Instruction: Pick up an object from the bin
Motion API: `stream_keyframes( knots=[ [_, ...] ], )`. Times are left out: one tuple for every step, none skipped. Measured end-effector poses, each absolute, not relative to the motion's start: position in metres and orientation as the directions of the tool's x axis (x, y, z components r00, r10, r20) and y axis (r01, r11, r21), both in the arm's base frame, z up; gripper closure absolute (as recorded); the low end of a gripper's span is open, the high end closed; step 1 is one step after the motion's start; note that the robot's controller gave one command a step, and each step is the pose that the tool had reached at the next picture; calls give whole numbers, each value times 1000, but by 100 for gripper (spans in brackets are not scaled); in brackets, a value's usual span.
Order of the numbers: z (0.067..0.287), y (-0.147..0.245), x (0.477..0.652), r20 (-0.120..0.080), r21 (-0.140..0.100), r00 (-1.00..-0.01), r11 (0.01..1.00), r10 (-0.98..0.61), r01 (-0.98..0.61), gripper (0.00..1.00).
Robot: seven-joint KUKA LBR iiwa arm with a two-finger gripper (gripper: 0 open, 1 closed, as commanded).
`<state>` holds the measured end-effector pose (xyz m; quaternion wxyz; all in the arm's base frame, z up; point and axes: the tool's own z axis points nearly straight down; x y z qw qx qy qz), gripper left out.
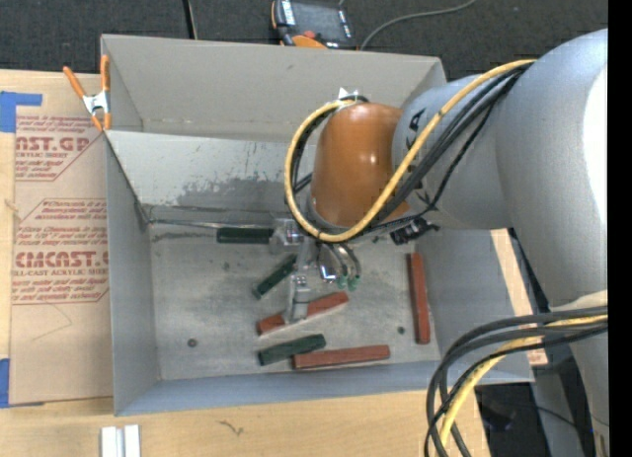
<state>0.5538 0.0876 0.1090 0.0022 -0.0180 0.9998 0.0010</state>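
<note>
- Camera view has the gripper (302, 292), under the arm's orange dome-shaped cover (351, 164), low over the middle of the grey metal bin (123, 277). Whether it is open or shut cannot be told, and nothing can be seen in its grasp.
- Under its tip lies a slanted red-brown flat bar (328, 303). A red-brown end piece (269, 325) pokes out on the tip's other side. The two line up, so they are probably one bar, and I judge it the likeliest thing to pick.
- To do the grasp well, centre on the bar's middle and close across its narrow width, not along its length. The bar looks thin and flat, so the tip should go right down to the floor, and the lift should then go straight up.
- A dark green short stick (274, 279) lies just beside the gripper on its left, and a careless closing could catch it too.
- Dark green sticks number three: that one, a second green stick (242, 236) by the back wall, and a third green stick (291, 349) near the front wall.
- Red-brown bars number three if the slanted pieces are one bar, four if not. The others are a long red-brown bar (341, 356) near the front wall and a lone red-brown bar (420, 297) along the right side.
</note>
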Motion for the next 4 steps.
stream_keyframes(
  knots=[
    [69, 103, 563, 1, 0, -993, 993, -116, -116, 0],
    [70, 103, 564, -2, 0, -993, 993, -115, -115, 0],
    [72, 104, 564, 2, 1, -993, 993, -115, -115, 100],
    [91, 104, 565, -4, 1, -993, 993, -115, -115, 100]
  ],
)
